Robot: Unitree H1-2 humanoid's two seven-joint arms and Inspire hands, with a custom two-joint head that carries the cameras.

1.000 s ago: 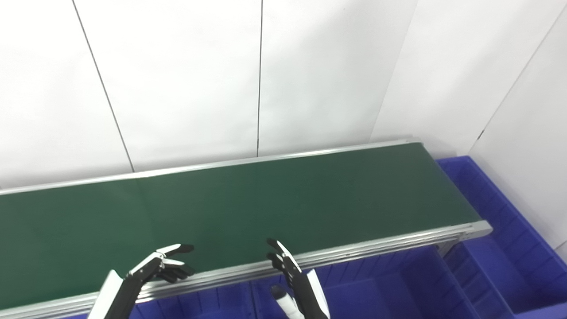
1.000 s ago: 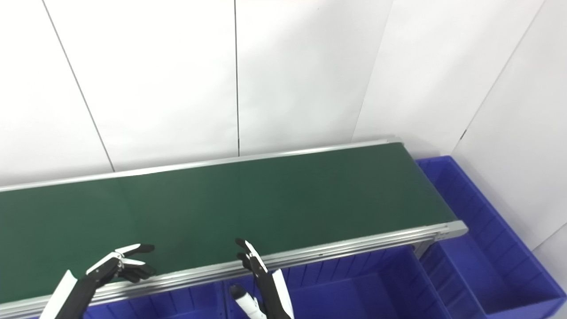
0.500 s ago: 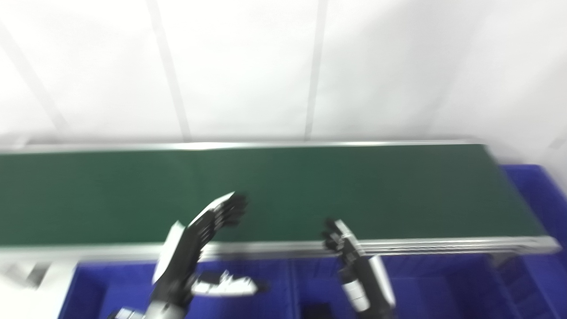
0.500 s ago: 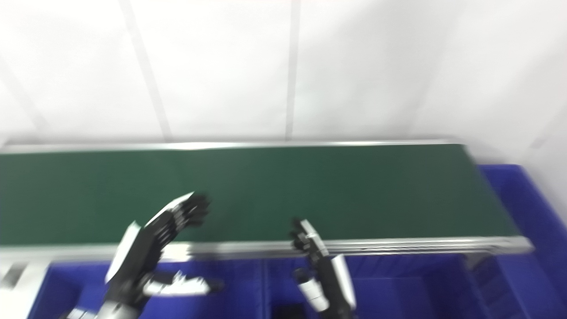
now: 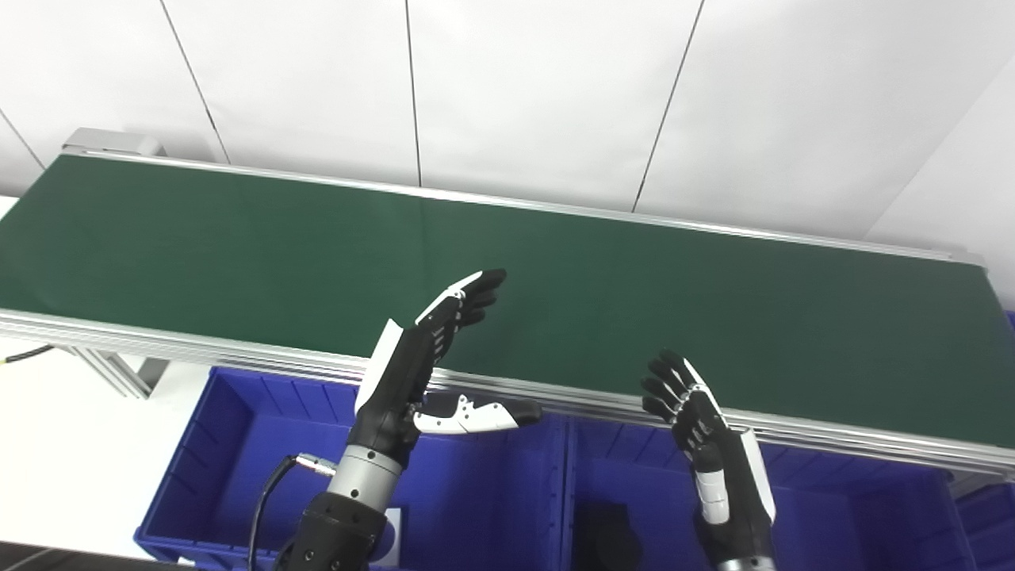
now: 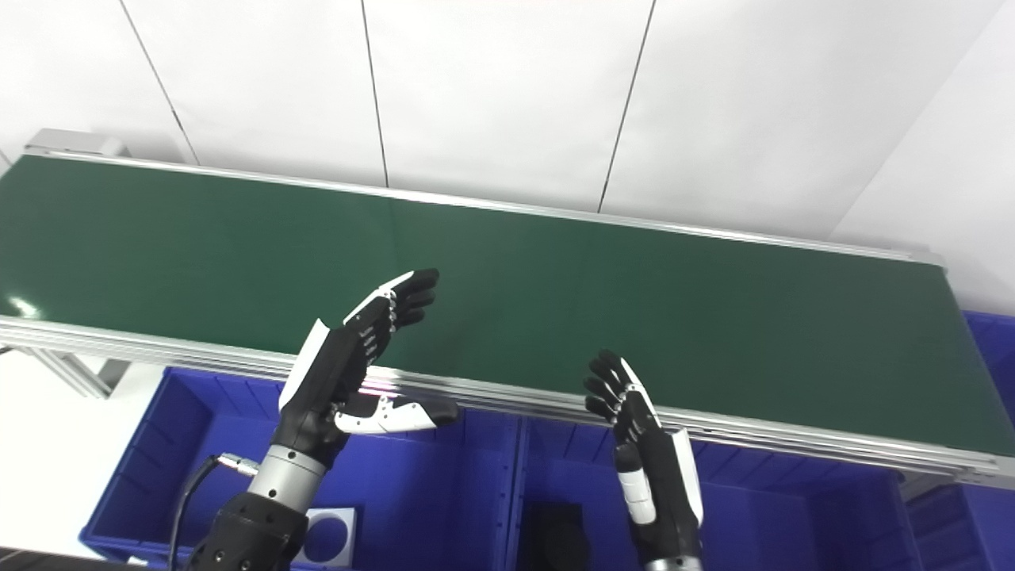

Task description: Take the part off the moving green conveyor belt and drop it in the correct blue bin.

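The green conveyor belt [image 5: 238,238] runs across both views with no part showing on it. My left hand [image 5: 420,357] is open, its fingers stretched over the belt's near edge and its thumb sticking out to the right above a blue bin [image 5: 238,444]. My right hand [image 5: 698,428] is open too, fingers spread and raised just in front of the belt's near rail. Neither hand holds anything.
A row of blue bins runs under the belt's near rail. The left bin holds a white plate with a round hole [image 6: 329,535]; the middle bin [image 5: 634,492] holds a dark part [image 5: 607,539]. White wall panels stand behind the belt.
The camera has swung left, so the belt's left end now shows. My left hand has risen and stretched out over the belt edge; my right hand has lifted slightly.
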